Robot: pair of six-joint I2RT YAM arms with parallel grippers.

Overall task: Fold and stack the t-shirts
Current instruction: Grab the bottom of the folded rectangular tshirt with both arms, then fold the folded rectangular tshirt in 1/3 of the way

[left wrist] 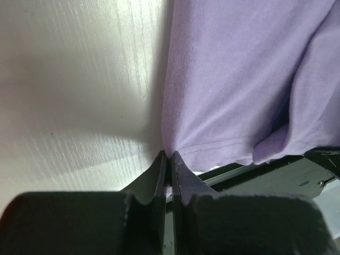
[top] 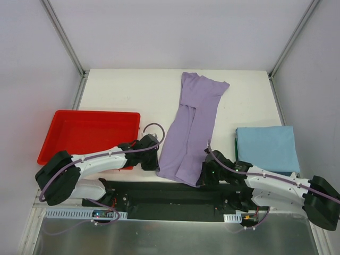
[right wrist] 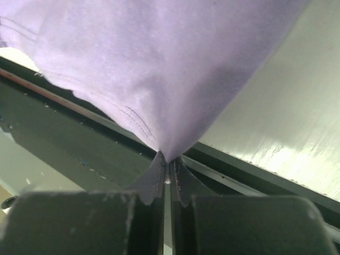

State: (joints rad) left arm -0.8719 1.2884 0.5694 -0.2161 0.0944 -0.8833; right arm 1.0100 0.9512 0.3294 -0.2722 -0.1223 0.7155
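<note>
So, the lavender t-shirt (top: 192, 127) lies mid-table, folded lengthwise into a long strip, with its hem at the near edge. The left gripper (left wrist: 169, 162) and right gripper (right wrist: 167, 166) are each pinched tight on 1 hem corner. The folded light blue t-shirt (top: 265, 149) sits to the right and the red tray (top: 64, 119) to the left, both apart from it.

lavender-purple plain cloth t-shirt (top: 194, 127): solid, no print, hem stitch same colour. light blue plain folded cloth t-shirt (top: 265, 149), dk green cloth edge (top: 236, 144) under it. red plastic tray (top: 85, 135). table (top: 127, 90) white w/ faint wood grain. fingers (left wrist: 155, 178) blk. arm links (top: 101, 159) white, cables (top: 151, 126) purple.
</note>
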